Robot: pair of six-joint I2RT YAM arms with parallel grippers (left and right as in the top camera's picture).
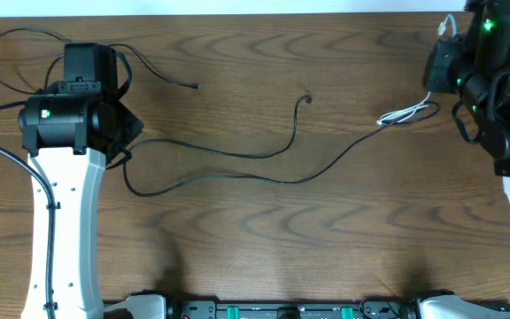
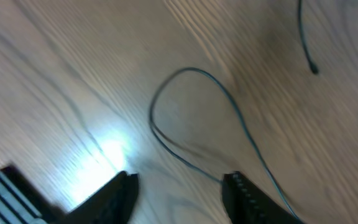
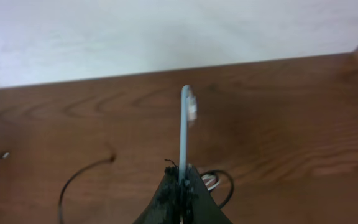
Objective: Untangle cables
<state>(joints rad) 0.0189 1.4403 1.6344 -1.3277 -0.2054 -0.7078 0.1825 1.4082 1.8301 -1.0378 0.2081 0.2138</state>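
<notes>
Right gripper (image 3: 182, 190) was clamped on white cable (image 3: 183, 134), plug end (image 3: 192, 109) poking up toward 12 o'clock. Left gripper (image 2: 179, 186) jaws stood apart; black cable (image 2: 188, 70) looped on table (image 2: 73, 74) at 12 o'clock from them, trailing toward 5 o'clock.

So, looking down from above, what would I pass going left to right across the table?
Left arm → plug end of one black cable → curled tip of a second black cable → white cable → right arm. The longest black cable stretches across the middle, and the curled tip is its end.
</notes>
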